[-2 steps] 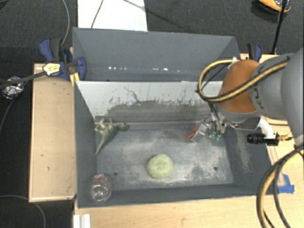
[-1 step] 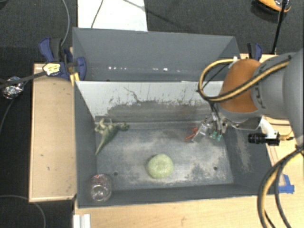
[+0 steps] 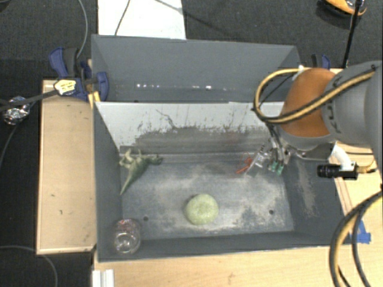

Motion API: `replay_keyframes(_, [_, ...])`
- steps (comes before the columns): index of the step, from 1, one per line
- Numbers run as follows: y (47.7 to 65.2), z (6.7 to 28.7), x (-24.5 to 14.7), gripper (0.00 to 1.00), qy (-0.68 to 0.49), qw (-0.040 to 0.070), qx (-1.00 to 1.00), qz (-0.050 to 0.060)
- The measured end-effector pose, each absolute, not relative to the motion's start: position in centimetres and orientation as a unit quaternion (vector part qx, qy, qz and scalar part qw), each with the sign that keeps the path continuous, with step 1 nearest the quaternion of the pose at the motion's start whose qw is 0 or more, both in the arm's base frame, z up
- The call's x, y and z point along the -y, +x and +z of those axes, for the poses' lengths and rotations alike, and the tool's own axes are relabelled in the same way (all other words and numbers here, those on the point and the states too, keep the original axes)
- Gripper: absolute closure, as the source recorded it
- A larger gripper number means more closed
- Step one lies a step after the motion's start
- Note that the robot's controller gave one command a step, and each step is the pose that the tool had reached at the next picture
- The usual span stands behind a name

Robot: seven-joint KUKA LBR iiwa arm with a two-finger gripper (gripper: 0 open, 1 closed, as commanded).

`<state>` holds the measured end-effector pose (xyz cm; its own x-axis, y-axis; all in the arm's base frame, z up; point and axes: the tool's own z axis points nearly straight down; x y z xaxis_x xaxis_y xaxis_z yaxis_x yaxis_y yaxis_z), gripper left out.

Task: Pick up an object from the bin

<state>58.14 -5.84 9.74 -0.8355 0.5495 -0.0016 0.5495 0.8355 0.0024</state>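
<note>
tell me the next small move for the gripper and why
Probably lower the gripper a little toward the thin red thing lying just beside it at the right rear of the bin: that is the nearest thing. The pale green ball sits farther off, near the front middle.

Grey arm (image 3: 359, 109) — orange wrist cover (image 3: 304, 103), yellow and black cables (image 3: 270, 78).

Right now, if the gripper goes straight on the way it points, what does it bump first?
Probably the small red thing just beside the gripper, else the bin's floor; depth is unclear.
</note>
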Motion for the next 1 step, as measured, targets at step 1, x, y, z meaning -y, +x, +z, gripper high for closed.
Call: replay_keyframes(1, [58.31,12.17,5.87,1.00,0.287,0.004,-0.958,0.001])
